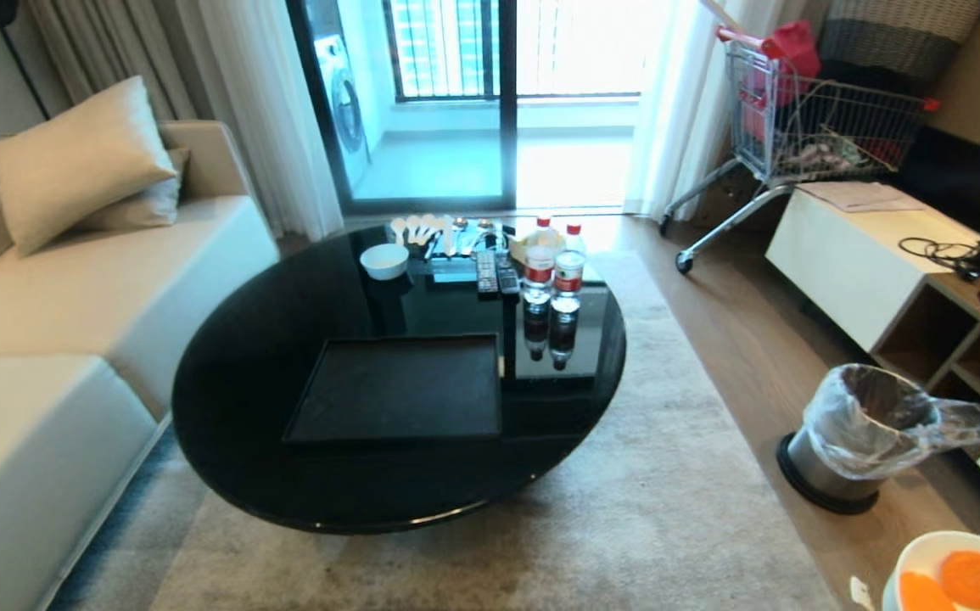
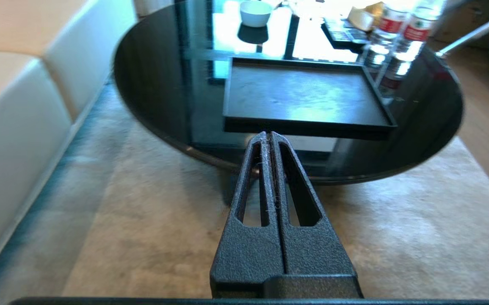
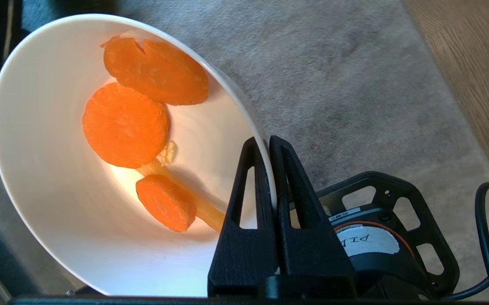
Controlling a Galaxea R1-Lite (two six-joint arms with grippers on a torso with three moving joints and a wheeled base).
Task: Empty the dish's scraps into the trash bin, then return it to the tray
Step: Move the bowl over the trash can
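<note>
Dish (image 3: 79, 237): gripped at its rim by the right gripper (image 3: 269, 146), whose jaws are clamped on the wall, one inside and one outside; it is held off the table, low at the robot's right over the carpet, as its edge in the head view (image 1: 931, 552) shows.
Scraps (image 3: 125, 125): three carrot slices are seen lying inside the bowl, with a pale strip beneath them; nothing has been tipped out.
Trash bin (image 1: 867, 424): it stands on the floor to the right of the table, with its clear liner open; the dish is judged near it but not yet over its mouth.
Tray (image 1: 400, 390): it lies bare on the table (image 1: 243, 382), awaiting the dish's return.
Left gripper (image 2: 269, 136): it is parked before the table's near edge, with its jaws pressed together on nothing.
Done: the dish has been lifted away from the tray.
Left: carrying over the bin, tipping, and setting the dish back on the tray.
</note>
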